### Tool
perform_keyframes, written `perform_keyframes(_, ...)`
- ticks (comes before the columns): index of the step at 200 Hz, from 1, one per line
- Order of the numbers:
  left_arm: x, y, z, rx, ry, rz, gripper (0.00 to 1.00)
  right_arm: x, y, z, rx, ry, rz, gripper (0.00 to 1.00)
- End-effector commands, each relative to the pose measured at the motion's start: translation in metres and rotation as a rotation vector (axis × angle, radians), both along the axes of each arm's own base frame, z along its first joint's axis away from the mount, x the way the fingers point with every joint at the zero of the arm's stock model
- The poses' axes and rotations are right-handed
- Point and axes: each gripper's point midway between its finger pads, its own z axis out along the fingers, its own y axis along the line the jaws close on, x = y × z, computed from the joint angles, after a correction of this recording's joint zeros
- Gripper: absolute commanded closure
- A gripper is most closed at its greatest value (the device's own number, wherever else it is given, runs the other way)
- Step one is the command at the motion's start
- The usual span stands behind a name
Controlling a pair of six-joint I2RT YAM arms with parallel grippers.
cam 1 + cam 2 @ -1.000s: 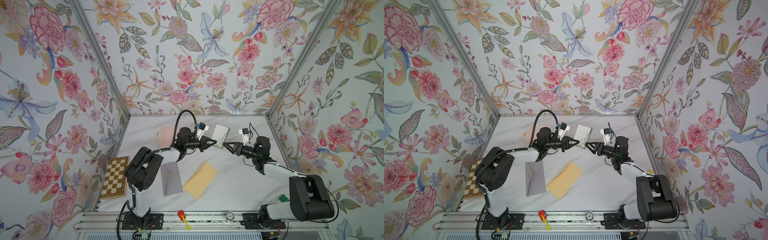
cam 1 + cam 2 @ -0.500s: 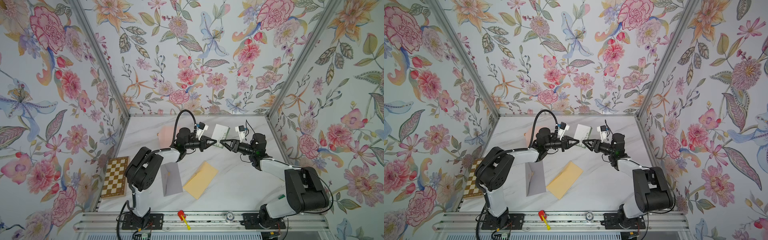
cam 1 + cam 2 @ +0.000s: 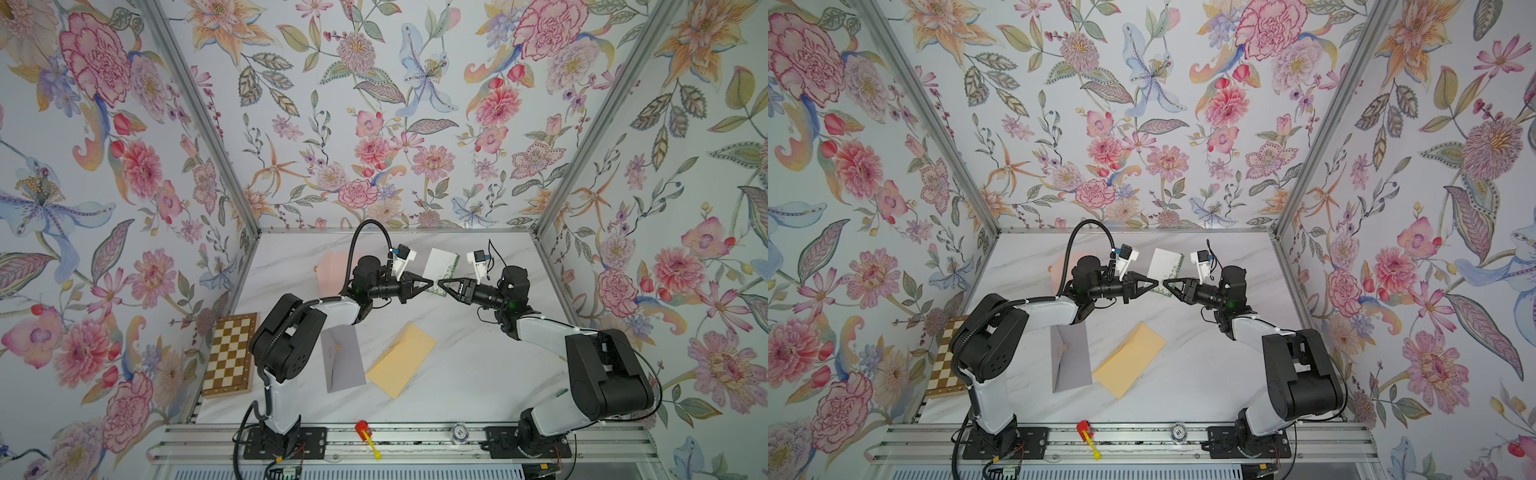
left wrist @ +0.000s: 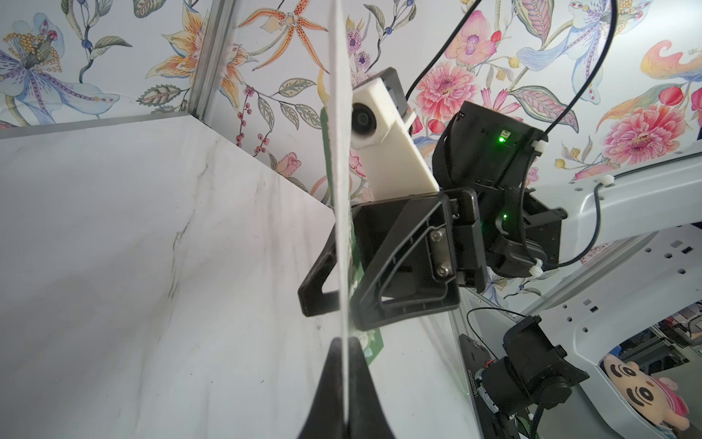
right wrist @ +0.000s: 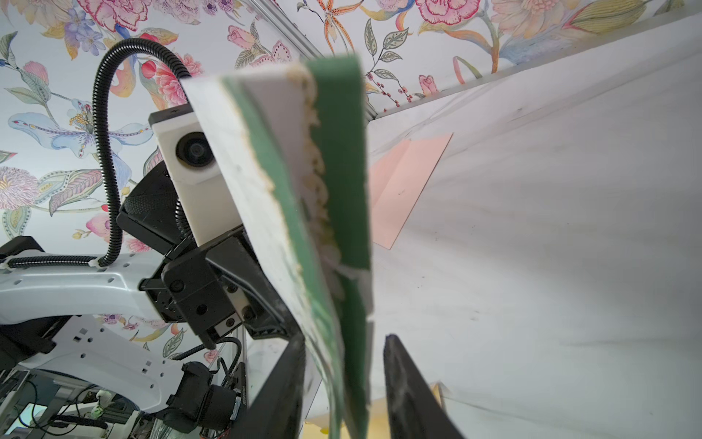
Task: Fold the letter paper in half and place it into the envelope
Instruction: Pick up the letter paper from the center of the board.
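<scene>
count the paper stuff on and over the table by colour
pink envelope: 1
grey envelope: 1
yellow envelope: 1
white and green paper, held up off the table: 1
total: 4

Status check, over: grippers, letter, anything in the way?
Left gripper: jaws shut on letter, held off table. Right gripper: jaws open, straddling letter. Yellow envelope flat on table, nothing on it.
</scene>
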Motion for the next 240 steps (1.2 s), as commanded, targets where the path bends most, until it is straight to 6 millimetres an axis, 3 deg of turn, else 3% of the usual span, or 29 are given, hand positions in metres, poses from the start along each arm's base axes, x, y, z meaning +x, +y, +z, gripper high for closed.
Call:
perform_keyframes(1,-0.001,0.005,0.015,-0.019,-0.036,0.014,1.0,0.001,0.005,0.017,0.017,-0.055,0.025,0.7)
perform_keyframes(29,0.0,0.005,0.015,-0.018,-0.036,0.021,1.0,0.0,0.006,0.018,0.022,-0.061,0.034,0.85)
perform_keyframes(53,0.002,0.007,0.011,0.007,-0.036,0.04,0.74,-0.002,0.006,0.019,0.022,-0.068,0.037,1.0)
perform_keyframes(94,0.007,0.013,0.001,0.061,-0.023,0.082,0.67,-0.002,0.002,0.02,-0.001,-0.084,0.012,1.0)
perform_keyframes(119,0.012,0.03,0.001,0.088,-0.02,0.154,0.65,-0.001,-0.001,0.015,-0.045,-0.075,-0.01,1.0)
perform_keyframes(140,0.029,0.065,-0.007,0.154,0.008,0.308,0.68,-0.001,-0.003,0.01,-0.083,-0.056,-0.018,1.0)
perform_keyframes(175,0.061,0.156,-0.03,0.367,0.055,0.659,0.73,-0.005,-0.005,0.004,-0.123,-0.037,-0.017,1.0)
perform_keyframes(180,0.062,0.168,-0.022,0.391,0.037,0.71,0.73,-0.005,-0.005,0.004,-0.128,-0.036,-0.019,1.0)
perform_keyframes(213,0.071,0.243,-0.03,0.519,0.063,0.95,0.71,-0.007,-0.002,-0.001,-0.14,-0.023,-0.007,1.0)
perform_keyframes(240,0.074,0.283,-0.041,0.512,0.113,1.026,0.68,-0.008,0.001,-0.005,-0.156,-0.008,0.016,1.0)
